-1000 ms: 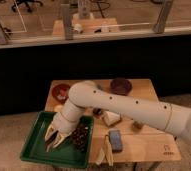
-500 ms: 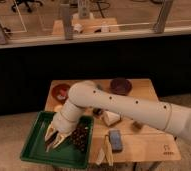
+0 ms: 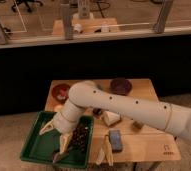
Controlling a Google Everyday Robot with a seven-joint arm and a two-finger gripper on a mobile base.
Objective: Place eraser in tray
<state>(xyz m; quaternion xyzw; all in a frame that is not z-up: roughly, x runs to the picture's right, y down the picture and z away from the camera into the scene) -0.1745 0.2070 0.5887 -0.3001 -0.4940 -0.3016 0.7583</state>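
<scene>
The dark green tray sits at the table's front left corner. My gripper hangs over its middle at the end of the white arm, which reaches in from the right. It is open, and green tray floor shows between the two pale fingers. A small dark grey oblong block, the eraser, lies in the tray by the front rim, just under the nearer fingertip and apart from it. A dark brown speckled object lies in the tray's right part beside the wrist.
On the wooden table are a blue-grey pad, a white cup, a pale yellow item and a small dark item. Two round bowls stand at the back. A dark counter wall rises behind.
</scene>
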